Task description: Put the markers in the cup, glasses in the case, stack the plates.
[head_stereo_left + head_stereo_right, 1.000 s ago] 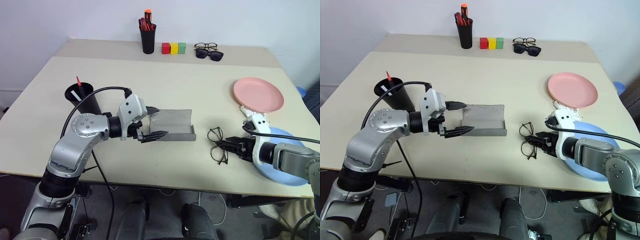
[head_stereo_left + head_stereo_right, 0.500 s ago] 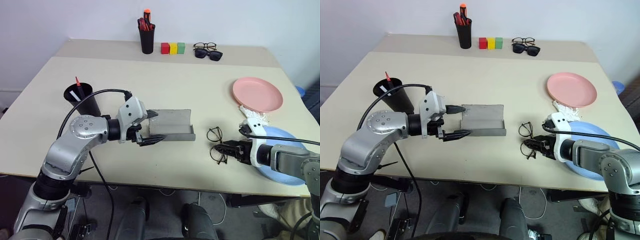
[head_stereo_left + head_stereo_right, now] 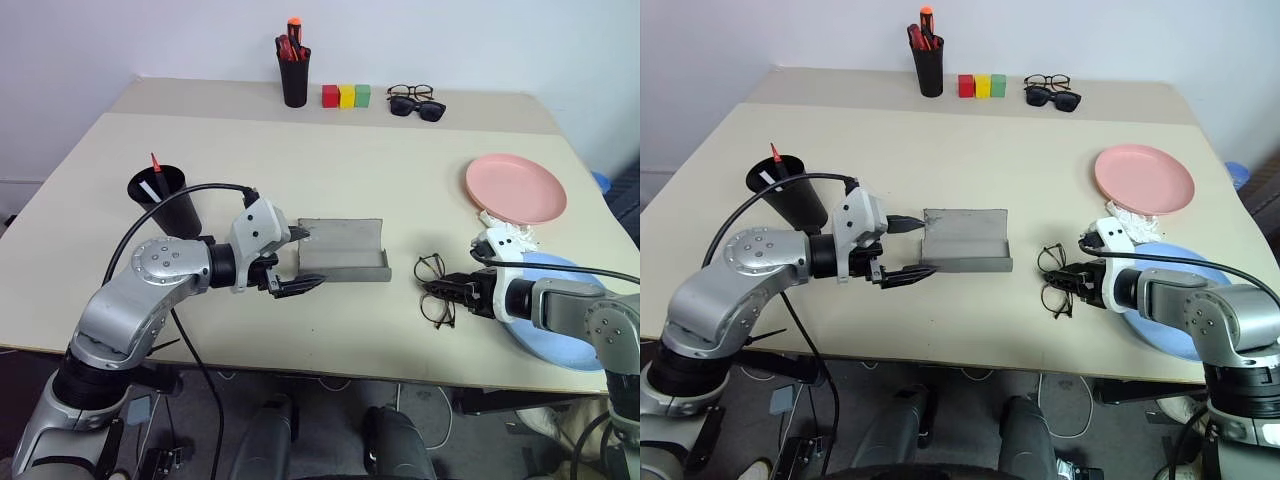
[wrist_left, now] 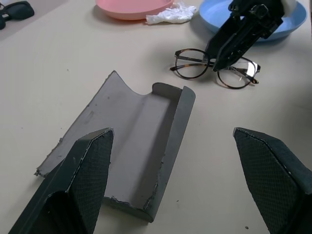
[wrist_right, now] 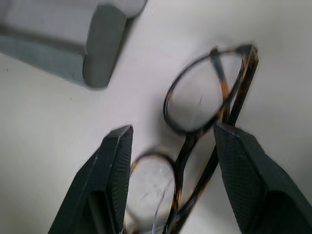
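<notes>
So markers point(image 3: 152, 175) sit in cup point(image 3: 172, 200); glasses point(image 3: 433, 290) uncased (right gripper point(image 3: 440, 292) open around them), plates point(image 3: 515, 188) unstacked.

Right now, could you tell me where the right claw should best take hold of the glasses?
Probably at the bridge, from above. The glasses lie folded flat on the table, one lens toward the case, one nearer the edge. The right claw is open and already straddles the frame there.

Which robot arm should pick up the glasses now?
The right. Its pincer is open right over the glasses, one finger on each side. The left pincer is open too, but it sits at the open grey case, away from the glasses.
</notes>
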Motion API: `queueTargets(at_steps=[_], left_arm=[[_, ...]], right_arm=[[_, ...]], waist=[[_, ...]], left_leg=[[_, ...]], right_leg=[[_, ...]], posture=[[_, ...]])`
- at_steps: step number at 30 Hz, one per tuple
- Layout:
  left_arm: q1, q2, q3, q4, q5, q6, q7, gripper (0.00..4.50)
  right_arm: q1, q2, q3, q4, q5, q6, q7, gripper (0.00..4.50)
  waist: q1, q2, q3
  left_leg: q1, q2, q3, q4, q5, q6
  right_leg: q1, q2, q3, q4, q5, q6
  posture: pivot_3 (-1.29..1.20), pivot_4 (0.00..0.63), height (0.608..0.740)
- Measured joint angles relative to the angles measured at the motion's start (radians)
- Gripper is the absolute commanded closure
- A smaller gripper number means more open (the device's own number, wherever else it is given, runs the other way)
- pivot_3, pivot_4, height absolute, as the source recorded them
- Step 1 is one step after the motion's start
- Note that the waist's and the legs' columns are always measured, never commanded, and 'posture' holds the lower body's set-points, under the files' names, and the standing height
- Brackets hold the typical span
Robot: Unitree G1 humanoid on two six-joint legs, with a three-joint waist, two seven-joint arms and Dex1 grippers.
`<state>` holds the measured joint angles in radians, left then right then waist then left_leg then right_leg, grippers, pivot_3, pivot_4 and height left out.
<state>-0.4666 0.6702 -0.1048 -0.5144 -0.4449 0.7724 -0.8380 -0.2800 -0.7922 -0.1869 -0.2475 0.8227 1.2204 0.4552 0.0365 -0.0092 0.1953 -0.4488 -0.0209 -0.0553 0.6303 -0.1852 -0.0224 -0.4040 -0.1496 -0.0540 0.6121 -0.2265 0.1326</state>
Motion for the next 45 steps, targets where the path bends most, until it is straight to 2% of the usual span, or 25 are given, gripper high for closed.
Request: queueTargets(at_steps=[1, 3, 5, 7, 8, 17, 20, 23, 26, 29, 32, 34, 37, 40, 45], left_arm=[[0.000, 0.002, 0.003, 0.000, -0.001, 0.001, 0.004, 0.47], [0.001, 0.007, 0.003, 0.000, -0.003, 0.003, 0.009, 0.47], [0.002, 0.010, 0.003, 0.000, -0.004, 0.004, 0.013, 0.47], [0.002, 0.015, 0.003, 0.000, -0.004, 0.004, 0.014, 0.47], [0.002, 0.016, 0.003, 0.000, -0.004, 0.004, 0.014, 0.47], [-0.008, 0.011, 0.002, 0.026, -0.003, -0.015, 0.015, 0.47], [-0.013, -0.030, 0.009, 0.049, -0.002, -0.048, 0.036, 0.47], [-0.002, -0.088, 0.051, 0.080, -0.001, -0.137, 0.063, 0.47], [0.047, -0.104, 0.102, 0.084, -0.018, -0.224, 0.055, 0.47], [0.128, -0.085, 0.171, 0.108, -0.115, -0.213, -0.019, 0.47], [0.244, -0.073, 0.217, 0.148, -0.126, -0.280, -0.076, 0.47], [0.303, 0.006, 0.232, 0.180, -0.140, -0.309, -0.186, 0.47], [0.313, 0.085, 0.296, 0.230, -0.213, -0.317, -0.340, 0.47], [0.326, 0.157, 0.325, 0.277, -0.221, -0.367, -0.472, 0.47], [0.337, 0.163, 0.322, 0.320, -0.210, -0.426, -0.545, 0.47]], right_arm=[[0.000, 0.000, 0.003, 0.001, -0.004, -0.001, 0.005, 1.86], [0.000, 0.001, 0.007, 0.007, -0.015, -0.003, 0.016, 2.41], [0.000, 0.001, 0.008, 0.009, -0.023, -0.004, 0.023, 3.16], [0.000, 0.001, 0.008, 0.009, -0.026, -0.005, 0.029, 4.19], [0.000, 0.001, 0.005, 0.006, -0.027, -0.008, 0.037, 4.44], [0.033, -0.006, -0.033, -0.031, -0.031, -0.005, 0.066, 4.44], [0.023, -0.004, -0.077, -0.037, -0.006, -0.027, 0.103, 4.44], [-0.104, 0.039, -0.121, -0.054, 0.031, -0.097, 0.120, 4.44], [-0.231, 0.069, -0.111, -0.081, 0.027, -0.166, 0.112, 4.44], [-0.307, 0.139, -0.017, -0.071, -0.025, -0.231, 0.106, 4.44], [-0.333, 0.199, 0.106, -0.035, -0.094, -0.291, 0.113, 4.44], [-0.342, 0.221, 0.193, 0.023, -0.171, -0.358, 0.134, 4.44], [-0.362, 0.269, 0.277, 0.120, -0.264, -0.436, 0.152, 4.44], [-0.399, 0.313, 0.343, 0.216, -0.344, -0.519, 0.186, 4.44], [-0.437, 0.346, 0.407, 0.315, -0.437, -0.610, 0.243, 4.44]], waist=[[0.000, 0.000, 0.000], [0.000, 0.000, 0.000], [0.000, 0.000, 0.000], [0.000, 0.000, 0.000], [0.000, 0.000, 0.000], [0.001, 0.000, 0.000], [0.001, 0.000, 0.000], [-0.015, 0.001, 0.001], [-0.028, 0.001, 0.001], [-0.037, 0.001, 0.001], [-0.045, 0.001, 0.001], [-0.047, 0.001, 0.001], [-0.047, 0.002, 0.002], [-0.052, 0.003, 0.002], [-0.048, 0.004, 0.002]], left_leg=[[0.000, 0.000, 0.000, 0.000, 0.000, 0.000], [0.000, 0.000, 0.000, 0.000, 0.000, 0.000], [0.000, 0.000, 0.000, 0.000, 0.000, 0.000], [0.000, 0.000, 0.000, 0.000, 0.000, 0.000], [0.000, 0.000, 0.000, 0.000, 0.000, 0.000], [0.000, 0.000, 0.000, 0.000, 0.000, 0.000], [0.000, 0.000, 0.000, 0.000, 0.000, 0.000], [0.000, 0.000, 0.000, 0.000, 0.000, 0.000], [0.001, 0.000, 0.000, -0.002, 0.000, 0.000], [0.001, 0.001, 0.000, -0.003, 0.000, 0.000], [0.000, 0.000, -0.001, -0.003, 0.000, 0.000], [-0.001, 0.000, 0.000, -0.002, 0.000, 0.000], [-0.001, 0.000, -0.001, -0.001, 0.000, -0.001], [0.000, 0.000, 0.000, -0.003, 0.000, -0.001], [-0.001, 0.000, 0.000, -0.004, 0.000, -0.001]], right_leg=[[0.000, 0.000, 0.000, 0.000, 0.000, 0.000], [0.000, 0.000, 0.000, 0.000, 0.000, 0.000], [0.000, 0.000, 0.000, 0.000, 0.000, 0.000], [0.000, 0.000, 0.000, 0.000, 0.000, 0.000], [0.000, 0.000, 0.000, 0.000, 0.000, 0.000], [0.000, 0.000, 0.000, 0.000, 0.000, 0.000], [0.000, 0.000, 0.000, 0.000, 0.000, 0.000], [-0.001, 0.000, 0.000, 0.000, 0.000, 0.000], [-0.001, 0.001, 0.000, 0.000, 0.001, 0.000], [-0.002, 0.001, 0.000, 0.000, 0.000, 0.000], [-0.003, 0.001, 0.000, 0.001, 0.000, 0.000], [-0.003, 0.000, 0.000, 0.000, 0.000, -0.001], [-0.006, 0.000, 0.000, 0.000, 0.002, -0.003], [-0.008, 0.000, 0.000, 0.000, 0.002, -0.003], [-0.008, 0.001, 0.000, 0.000, 0.002, -0.002]], posture=[[0.00, 0.150, 0.740], [0.00, 0.150, 0.740], [0.00, 0.150, 0.740], [0.00, 0.150, 0.740], [0.00, 0.150, 0.740], [0.00, 0.150, 0.740], [0.00, 0.150, 0.740], [0.00, 0.150, 0.740], [0.00, 0.150, 0.740], [0.00, 0.150, 0.740], [0.00, 0.150, 0.740], [0.00, 0.150, 0.740], [0.00, 0.150, 0.740], [0.00, 0.150, 0.740], [0.00, 0.150, 0.740]])
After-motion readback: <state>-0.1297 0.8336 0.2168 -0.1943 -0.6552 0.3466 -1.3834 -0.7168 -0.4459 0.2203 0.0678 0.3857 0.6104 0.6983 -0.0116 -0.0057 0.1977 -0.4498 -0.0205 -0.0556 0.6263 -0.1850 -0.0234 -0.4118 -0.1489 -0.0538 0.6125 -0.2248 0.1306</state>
